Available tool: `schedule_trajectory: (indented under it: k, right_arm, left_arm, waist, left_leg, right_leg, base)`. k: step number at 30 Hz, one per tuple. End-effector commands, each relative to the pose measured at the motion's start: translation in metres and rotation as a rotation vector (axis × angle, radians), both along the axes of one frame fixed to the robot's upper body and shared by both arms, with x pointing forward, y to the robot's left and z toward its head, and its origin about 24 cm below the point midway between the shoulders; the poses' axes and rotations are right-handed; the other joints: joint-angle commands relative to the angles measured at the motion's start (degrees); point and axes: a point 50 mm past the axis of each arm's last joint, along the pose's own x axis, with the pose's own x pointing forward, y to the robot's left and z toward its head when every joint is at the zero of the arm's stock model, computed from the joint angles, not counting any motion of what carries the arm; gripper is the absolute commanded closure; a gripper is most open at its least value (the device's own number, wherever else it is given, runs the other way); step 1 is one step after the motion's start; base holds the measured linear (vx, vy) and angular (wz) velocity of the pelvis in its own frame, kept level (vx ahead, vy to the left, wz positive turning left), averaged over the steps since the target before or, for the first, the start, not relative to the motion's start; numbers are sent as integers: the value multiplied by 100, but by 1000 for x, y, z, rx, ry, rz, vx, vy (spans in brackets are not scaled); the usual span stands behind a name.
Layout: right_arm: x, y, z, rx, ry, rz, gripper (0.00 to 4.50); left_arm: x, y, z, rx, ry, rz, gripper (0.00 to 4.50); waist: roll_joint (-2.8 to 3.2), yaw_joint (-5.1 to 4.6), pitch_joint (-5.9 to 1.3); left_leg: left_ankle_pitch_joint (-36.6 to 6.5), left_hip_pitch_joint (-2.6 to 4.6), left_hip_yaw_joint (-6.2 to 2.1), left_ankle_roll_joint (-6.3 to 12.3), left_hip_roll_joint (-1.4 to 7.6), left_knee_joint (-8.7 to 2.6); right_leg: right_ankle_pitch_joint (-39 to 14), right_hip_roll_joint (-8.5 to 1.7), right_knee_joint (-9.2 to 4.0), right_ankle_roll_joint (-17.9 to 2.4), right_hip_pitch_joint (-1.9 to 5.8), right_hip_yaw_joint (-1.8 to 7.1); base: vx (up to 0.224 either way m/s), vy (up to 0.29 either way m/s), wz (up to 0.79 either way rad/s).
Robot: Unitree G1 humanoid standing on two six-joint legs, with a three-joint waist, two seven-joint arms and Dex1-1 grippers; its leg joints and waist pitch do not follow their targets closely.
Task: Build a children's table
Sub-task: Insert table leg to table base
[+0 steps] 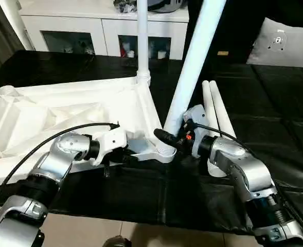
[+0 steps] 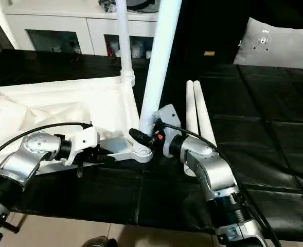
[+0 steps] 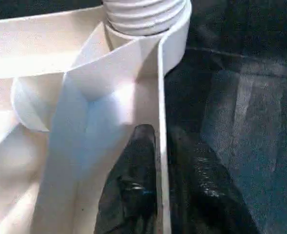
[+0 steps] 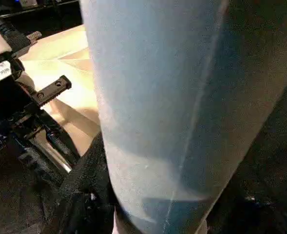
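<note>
The children's table top (image 1: 64, 118) lies upside down on the black mat, ribbed side up. One white leg (image 1: 142, 41) stands upright in its far right corner socket. A second leg (image 1: 192, 62) leans in the near right corner socket (image 1: 165, 151), and my right gripper (image 1: 175, 135) is shut around its lower end; the right wrist view shows that leg (image 4: 182, 112) against a black finger (image 4: 82, 195). My left gripper (image 1: 126, 155) is on the near rim beside that socket, its fingers (image 3: 133, 185) closed on either side of the thin rim wall (image 3: 160, 97).
Two loose white legs (image 1: 217, 110) lie side by side on the mat behind my right arm. A white cabinet with glass doors (image 1: 89, 31) stands behind the table. A grey cushion (image 1: 285, 43) sits far right. The mat's near edge (image 1: 141, 213) drops to the floor.
</note>
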Motion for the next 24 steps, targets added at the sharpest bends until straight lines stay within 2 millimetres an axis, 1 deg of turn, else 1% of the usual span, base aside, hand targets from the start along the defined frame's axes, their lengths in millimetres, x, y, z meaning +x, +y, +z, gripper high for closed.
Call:
schedule_trajectory:
  k: [1,4,7,11,13,14,15,16,17,18,19,20,21,23,24]
  right_arm:
    - [-2,1,-1,2,9,6,261]
    - [-3,1,-1,5,10,8,261]
    - [-4,0,-1,6,11,7,261]
    - [-6,-1,-2,4,12,2,261]
    - [-7,-1,-3,5,13,1,261]
    - [-7,-1,-3,7,13,1,261]
    - [-8,0,-3,10,15,0,261]
    - [-8,0,-3,11,15,-1,261]
    - [-8,1,-3,11,16,-2,261]
    - [-8,1,-4,11,16,-2,261]
    - [-8,1,-4,12,16,-2,261]
    - [-8,1,-4,12,16,-3,261]
    - [-9,2,-4,14,17,-5,261]
    - [-9,2,-4,16,17,-8,261]
    - [-9,2,-4,16,17,-8,261]
  left_arm:
    - [0,-1,2,-9,-20,6,350]
    - [-1,-1,2,-14,-29,15,333]
    - [-2,-1,2,-16,-27,16,330]
    - [-2,-2,2,-32,-32,30,330]
    - [-3,-1,2,-27,-31,32,330]
    - [-3,-1,1,-25,-28,32,330]
    - [-3,0,0,-14,-24,34,330]
    - [-3,1,0,-3,-25,35,330]
    - [-3,3,-1,10,-29,36,330]
    - [-3,3,-1,15,-30,36,359]
    - [-3,4,-1,17,-30,36,359]
    - [-3,4,-1,18,-30,36,366]
    - [-3,4,-1,19,-28,41,369]
    - [-3,6,-3,40,-29,45,392]
    - [-3,6,-4,48,-31,44,404]
  waist:
    - [-17,25,-359]
    - [-18,30,-345]
    - [-13,30,-347]
    - [-15,28,-351]
    - [0,33,-354]
    - [-6,28,-354]
    - [10,29,-356]
    - [4,29,-360]
    - [21,28,-352]
    - [14,26,-352]
    - [43,34,-354]
    - [27,29,-353]
    - [62,30,-354]
    - [47,25,-351]
    - [53,27,-348]
  left_leg:
    - [-981,195,-119,-23,332,-377]
    - [-1085,196,-123,-35,338,-389]
    - [-1086,196,-125,-50,341,-391]
    - [-1042,197,-124,-52,337,-386]
    - [-1014,192,-128,-40,336,-382]
    - [-1007,191,-125,-31,332,-381]
    - [-1027,195,-130,-39,332,-384]
    - [-1023,195,-130,-43,331,-381]
    - [-1084,197,-134,-68,332,-392]
    - [-1115,199,-132,-83,331,-391]
    - [-1147,206,-139,-104,333,-392]
    - [-1191,207,-137,-137,334,-397]
    - [-1213,213,-142,-162,335,-400]
    - [-1236,209,-139,-183,335,-403]
    - [-1284,211,-144,-197,336,-408]
  right_leg:
    - [551,-467,-389,-1222,154,173]
    - [309,-478,-410,-1184,152,178]
    - [254,-478,-412,-1167,150,182]
    - [351,-474,-404,-1170,153,178]
    - [417,-472,-398,-1155,157,177]
    - [433,-467,-401,-1148,156,177]
    - [435,-459,-400,-1133,152,174]
    - [454,-463,-397,-1138,156,174]
    - [400,-459,-405,-1141,147,172]
    - [370,-461,-407,-1145,149,174]
    - [337,-467,-406,-1146,146,175]
    - [313,-465,-410,-1148,149,179]
    - [307,-464,-408,-1147,143,177]
    - [329,-460,-411,-1152,146,178]
    - [291,-464,-414,-1131,148,181]
  base:
    - [0,0,0]
    - [0,0,0]
    - [0,0,0]
    - [0,0,0]
    - [0,0,0]
    - [0,0,0]
    - [0,0,0]
    - [0,0,0]
    - [0,0,0]
    - [0,0,0]
    - [0,0,0]
    - [0,0,0]
    - [0,0,0]
    - [0,0,0]
    - [0,0,0]
